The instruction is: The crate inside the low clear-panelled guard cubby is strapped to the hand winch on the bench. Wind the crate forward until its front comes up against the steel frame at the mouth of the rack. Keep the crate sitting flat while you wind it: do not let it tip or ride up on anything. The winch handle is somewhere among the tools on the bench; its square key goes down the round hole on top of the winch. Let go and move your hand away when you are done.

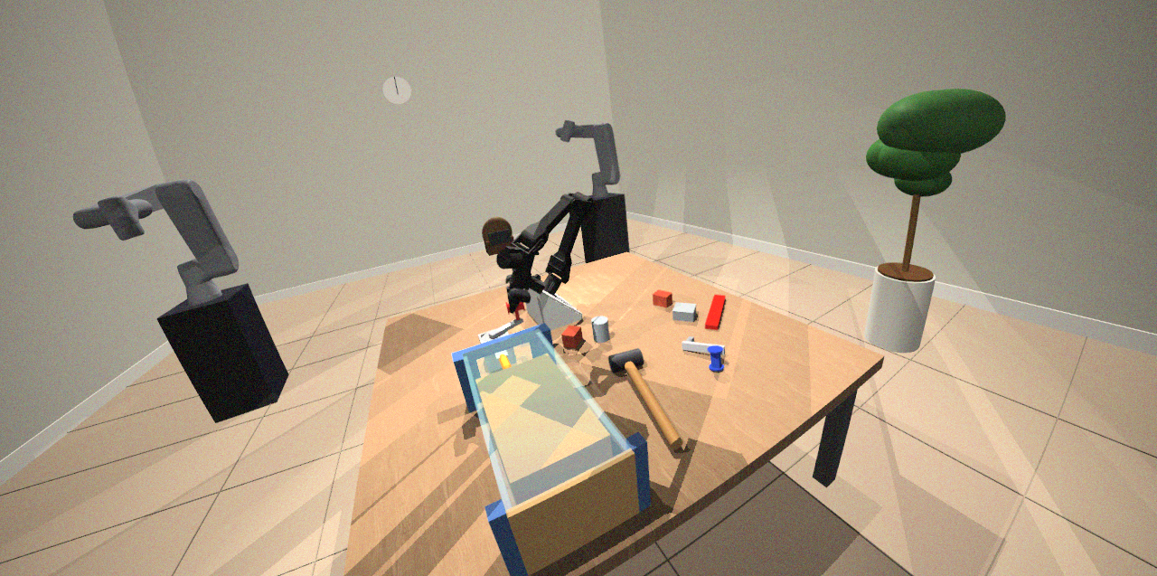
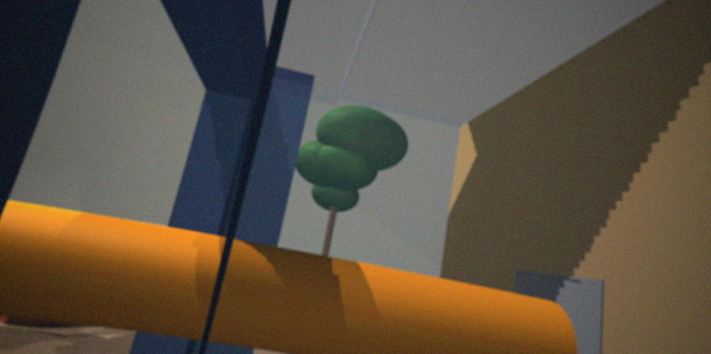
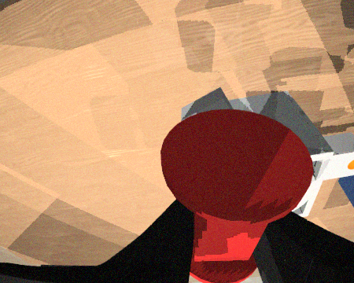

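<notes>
Crate placement inside the guard cubby (image 1: 644, 471) cannot be told for certain from the top view, where tan surfaces are seen through its clear panels. Past the cubby's far end, the gripper (image 1: 517, 297) (image 3: 227, 240) is seen; a mallet (image 1: 653, 404) is laid beside it. Only in the exterior view is the orange cylinder (image 2: 278, 277) shown large, crossed by a dark line (image 2: 246, 163). In the wrist view, a red knob (image 3: 236, 165) is revealed, clamped between the fingers.

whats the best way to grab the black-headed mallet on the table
Grip the wooden handle around its middle, coming from above with the fingers across it. The mallet lies flat, its handle long, straight and slim, while the black head is much thicker; gripping nearer the head would probably balance better.
</notes>
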Motion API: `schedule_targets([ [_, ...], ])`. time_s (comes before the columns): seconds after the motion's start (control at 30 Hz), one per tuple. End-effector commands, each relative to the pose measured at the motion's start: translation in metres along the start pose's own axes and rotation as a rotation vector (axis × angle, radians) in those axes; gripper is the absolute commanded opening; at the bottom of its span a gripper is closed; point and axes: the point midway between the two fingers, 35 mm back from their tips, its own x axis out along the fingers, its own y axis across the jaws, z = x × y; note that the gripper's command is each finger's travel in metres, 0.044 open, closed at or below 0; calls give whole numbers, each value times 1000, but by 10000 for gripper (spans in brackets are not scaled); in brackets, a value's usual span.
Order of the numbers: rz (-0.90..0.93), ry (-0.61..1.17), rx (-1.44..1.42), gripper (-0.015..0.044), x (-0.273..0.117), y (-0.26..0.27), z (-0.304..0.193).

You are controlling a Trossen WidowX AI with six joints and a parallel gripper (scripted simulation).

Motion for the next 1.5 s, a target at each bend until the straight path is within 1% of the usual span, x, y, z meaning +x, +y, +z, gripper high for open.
schedule_targets([
  [0.0,23,16,3,0,5,9,-5],
  [1.47,24,19,4,0,19,38,-41],
])
